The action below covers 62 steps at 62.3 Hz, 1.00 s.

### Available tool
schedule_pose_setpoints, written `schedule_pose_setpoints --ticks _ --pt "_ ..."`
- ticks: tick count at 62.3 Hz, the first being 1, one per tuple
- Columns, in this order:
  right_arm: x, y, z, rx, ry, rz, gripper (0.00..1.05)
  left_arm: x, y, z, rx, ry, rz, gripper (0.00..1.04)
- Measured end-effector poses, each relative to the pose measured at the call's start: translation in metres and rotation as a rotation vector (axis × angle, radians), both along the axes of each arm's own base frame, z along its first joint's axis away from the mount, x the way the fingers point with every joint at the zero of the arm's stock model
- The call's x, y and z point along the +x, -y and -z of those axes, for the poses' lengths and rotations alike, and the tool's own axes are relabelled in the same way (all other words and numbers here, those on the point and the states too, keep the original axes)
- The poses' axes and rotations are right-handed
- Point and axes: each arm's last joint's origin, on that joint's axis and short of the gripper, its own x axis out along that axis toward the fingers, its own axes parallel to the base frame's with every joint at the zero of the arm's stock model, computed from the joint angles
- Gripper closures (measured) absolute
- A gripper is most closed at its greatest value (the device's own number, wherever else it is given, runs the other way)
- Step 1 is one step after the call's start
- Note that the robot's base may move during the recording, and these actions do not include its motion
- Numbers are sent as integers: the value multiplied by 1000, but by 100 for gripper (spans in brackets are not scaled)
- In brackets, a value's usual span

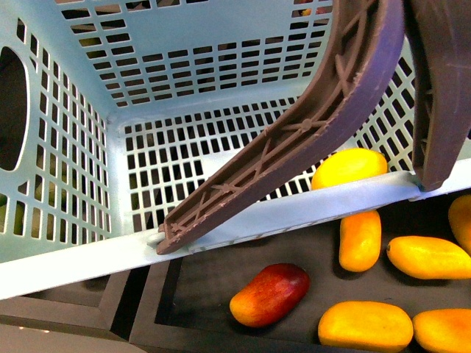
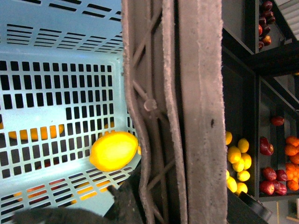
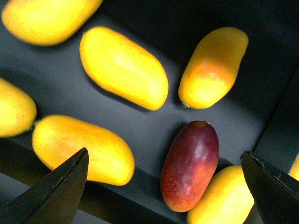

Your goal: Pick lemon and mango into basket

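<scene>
The light teal basket (image 1: 88, 261) fills the front view, hanging tilted, with its brown handles (image 1: 346, 95) raised. My left gripper (image 2: 135, 205) is shut on the basket by those handles (image 2: 187, 112); only a dark part of it shows. The lemon (image 2: 114, 150) lies inside the basket against the slotted wall, and in the front view the lemon (image 1: 349, 168) peeks over the near rim. Several yellow-orange mangoes (image 3: 124, 67) lie in a black tray. My right gripper (image 3: 164, 154) hangs open above them, its fingers (image 3: 56, 191) spread wide.
A dark red mango (image 3: 190, 163) lies right under the open right jaws, touching a yellow mango (image 3: 224, 198). The black tray (image 1: 199, 287) sits below the basket's rim. Dark shelf bins beside the basket hold more lemons (image 2: 239, 163), red fruit (image 2: 273, 173) and oranges (image 2: 292, 144).
</scene>
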Motion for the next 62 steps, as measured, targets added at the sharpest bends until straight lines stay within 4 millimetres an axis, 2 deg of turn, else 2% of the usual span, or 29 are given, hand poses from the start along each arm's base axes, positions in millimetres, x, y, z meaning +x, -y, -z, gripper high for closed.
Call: schedule_pose_setpoints --ticks 10,29,62 --pt "16 2 24 -45 -56 -102 9 0 0 0 2 1 -4 90" --pt "40 2 57 -63 -123 -165 9 0 0 0 1 1 -1 90" --pt "91 -16 69 -53 -108 -244 9 0 0 0 3 2 -4 90"
